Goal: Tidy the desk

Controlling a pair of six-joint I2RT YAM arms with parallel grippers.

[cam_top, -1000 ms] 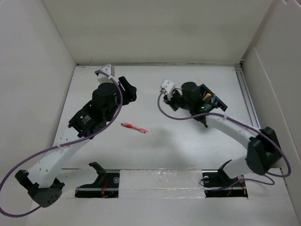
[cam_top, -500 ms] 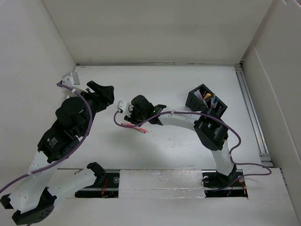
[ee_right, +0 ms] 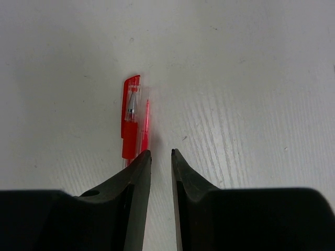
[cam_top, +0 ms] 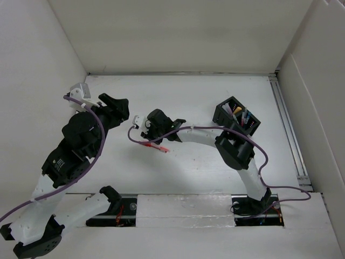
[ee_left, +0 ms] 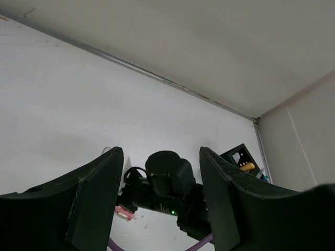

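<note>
- Since half a second ago I see my right arm has crept slightly left, and its right end effector (cam_top: 144, 133) now hangs over the red pen (cam_top: 153, 145); the left arm has barely shifted.
- On the right wrist view the fingers (ee_right: 137, 180) stand a narrow slit apart, gripping nothing, the pen's capped end (ee_right: 131, 117) just beyond their tips.
- The left end effector (ee_left: 157, 198) gapes wide and empty above the counter (cam_top: 215, 162).
- Farther right, the black pen holder (cam_top: 237, 118) sits near the rail (cam_top: 287, 127).

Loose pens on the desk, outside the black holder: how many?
1. A red pen lies flat on the desk near its middle, just beside the right gripper fingertips. The arms could hide others.
</note>
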